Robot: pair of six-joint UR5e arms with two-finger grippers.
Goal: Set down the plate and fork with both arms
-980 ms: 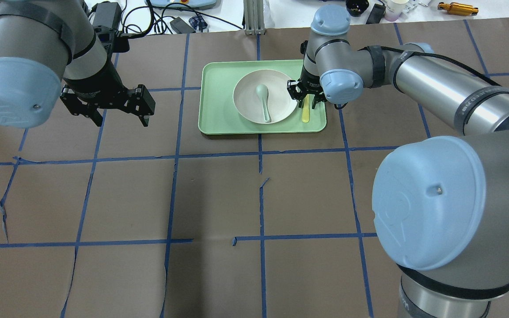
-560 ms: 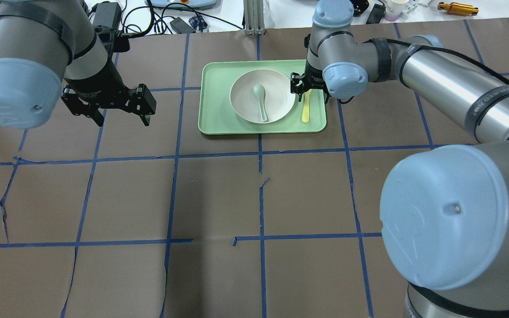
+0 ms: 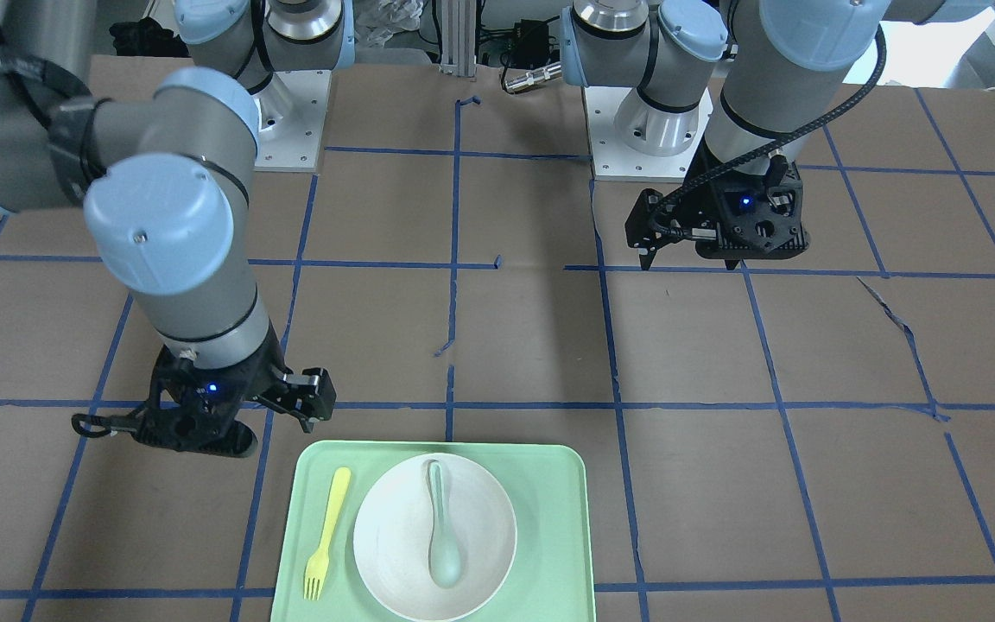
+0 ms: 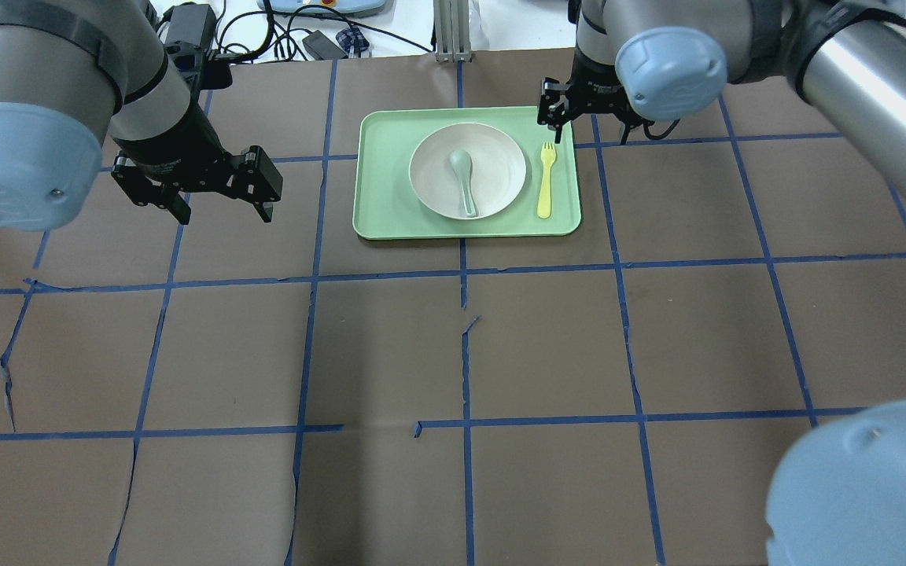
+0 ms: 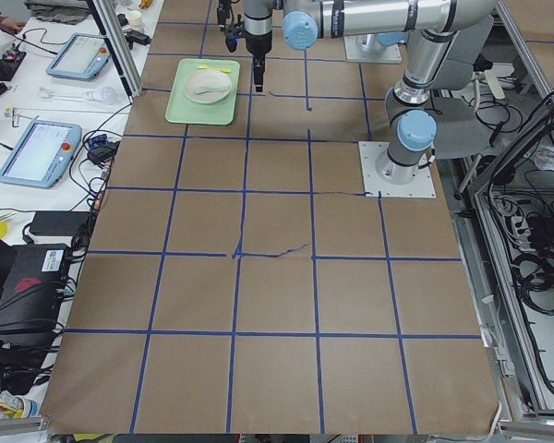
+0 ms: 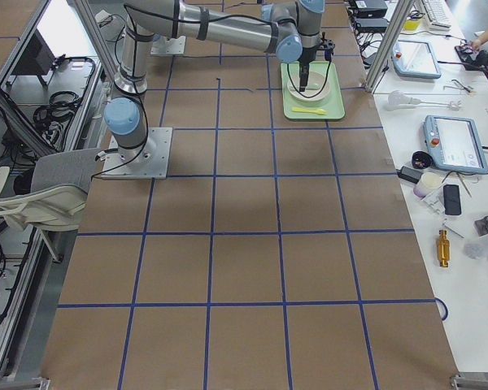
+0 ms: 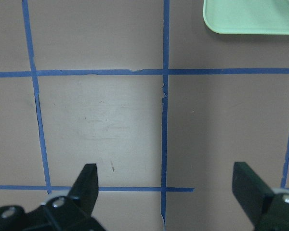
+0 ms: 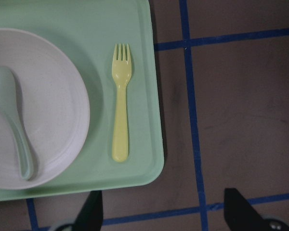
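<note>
The off-white plate [image 4: 492,161] sits in the middle of the mint-green tray [image 4: 378,134] with a grey-green spoon [image 4: 463,179] lying in it. The yellow fork [image 4: 546,181] lies on the tray right of the plate, tines pointing away from the robot. My right gripper [image 4: 585,118] is open and empty, raised over the tray's far right corner. In its wrist view [image 8: 164,216] the fork [image 8: 121,103] and plate [image 8: 53,96] lie below. My left gripper [image 4: 223,208] is open and empty above the table, left of the tray, and shows in its wrist view [image 7: 166,192].
The table is brown paper with a blue tape grid. Cables, devices and an aluminium post [image 4: 449,31] stand beyond the far edge. In the front-facing view the tray [image 3: 549,484] lies at the near edge, with the left gripper [image 3: 687,257] farther back.
My right gripper has lifted off the fork and moved up and away toward the tray's far right corner; the fork stays flat on the tray. The left arm has barely moved.
</note>
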